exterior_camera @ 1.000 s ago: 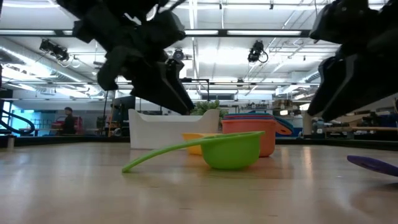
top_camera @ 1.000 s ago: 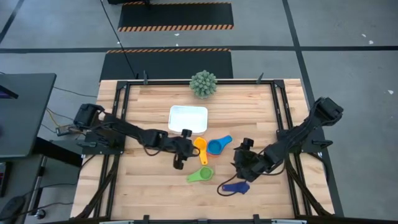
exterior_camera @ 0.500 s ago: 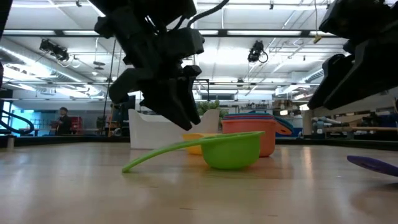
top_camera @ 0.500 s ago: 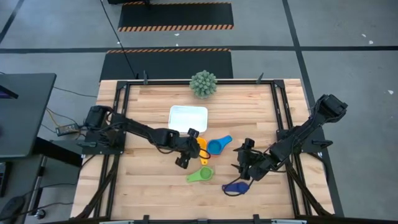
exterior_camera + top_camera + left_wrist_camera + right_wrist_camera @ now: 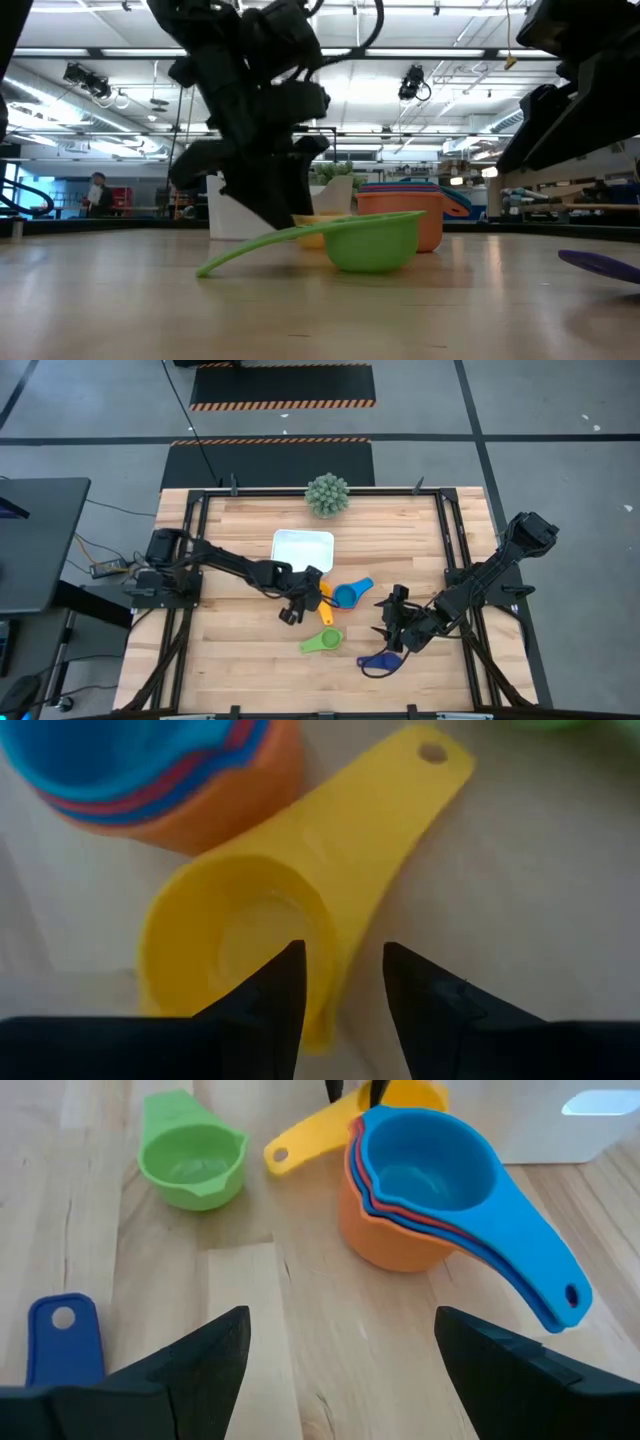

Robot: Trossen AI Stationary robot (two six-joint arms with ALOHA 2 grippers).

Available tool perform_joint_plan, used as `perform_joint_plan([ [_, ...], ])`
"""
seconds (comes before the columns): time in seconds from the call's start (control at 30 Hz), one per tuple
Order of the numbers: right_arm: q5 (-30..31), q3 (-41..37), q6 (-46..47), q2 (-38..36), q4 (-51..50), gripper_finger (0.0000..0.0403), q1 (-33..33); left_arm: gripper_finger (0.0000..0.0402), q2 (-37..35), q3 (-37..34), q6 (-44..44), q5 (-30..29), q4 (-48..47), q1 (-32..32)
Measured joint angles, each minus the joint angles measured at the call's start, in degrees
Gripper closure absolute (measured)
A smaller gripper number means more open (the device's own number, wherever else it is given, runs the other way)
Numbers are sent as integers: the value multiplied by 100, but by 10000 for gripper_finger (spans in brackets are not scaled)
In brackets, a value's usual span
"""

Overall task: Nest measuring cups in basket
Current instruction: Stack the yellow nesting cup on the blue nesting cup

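A yellow measuring cup lies on the table beside a nested stack of orange, red and light blue cups. My left gripper is open and low over the yellow cup; one finger stands over its bowl and the other outside the wall, near the handle's root. A green cup and a dark blue cup lie nearer the front. My right gripper hangs open and holds nothing, above the table by the dark blue cup. The white basket stands behind the cups.
A spiky green ball plant sits at the table's far edge behind the basket. Black rails run along the table's left and right sides. Bare wood lies to the left of the cups and along the front edge.
My left gripper has gone down and toward the yellow cup, rolling about its wrist as it went. The gap between its fingers is unchanged. The cups lie where they were.
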Motion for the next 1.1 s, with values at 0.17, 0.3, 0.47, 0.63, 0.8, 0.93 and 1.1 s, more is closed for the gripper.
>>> perform_joint_plan([
  [0.17,-3,0,-34,0,43,79,-2,283,83,0,10,-323,-62,-50],
  [0.3,-2,0,-99,0,63,79,-4,318,83,27,-134,-594,-121,-121],
  [0.47,6,0,-107,0,80,79,-11,362,79,128,-261,-747,-452,-183],
  [0.63,5,0,-134,0,76,79,-11,390,77,530,-880,-753,-1041,-211],
  [0.8,-3,0,-109,0,-425,79,-9,384,77,1116,-2051,-750,-1970,-307],
  [0.93,-8,0,-43,0,-939,85,-10,380,77,1598,-3073,-736,-2723,-426],
  [1.1,10,0,17,0,-1059,91,-9,385,72,2183,-4227,-577,-3325,-556],
])
